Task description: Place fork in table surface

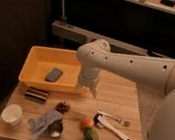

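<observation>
Bench: the table surface (117,97) is a rectangular top of pale wooden slats laid side by side, matt in finish.

The gripper (87,89) hangs from a smooth white, rounded arm and points straight down over the middle of the bench, just off the right front corner of the yellow bin (29,77). Its jaws stand apart with nothing between them.

The fork (112,118) lies flat on the slats near the right edge, a slim piece of silvery metal with its tines toward that edge. Just in front of it lies a longer white utensil (116,132) with black ends, set at a slant toward the front right corner.

The bin is glossy plastic, shallow and rectangular, and fills the far left corner; a dark grey, rounded-oblong object (54,75) rests inside it.

Along the front edge, from the left:
- a white round cup (12,114);
- a crumpled silvery-blue wrapper (43,119);
- a dark round container (55,129);
- an orange fruit (87,122);
- a green fruit (90,136).

Behind these lie a dark flat bar (36,94) and a small brown cluster (62,107).
</observation>
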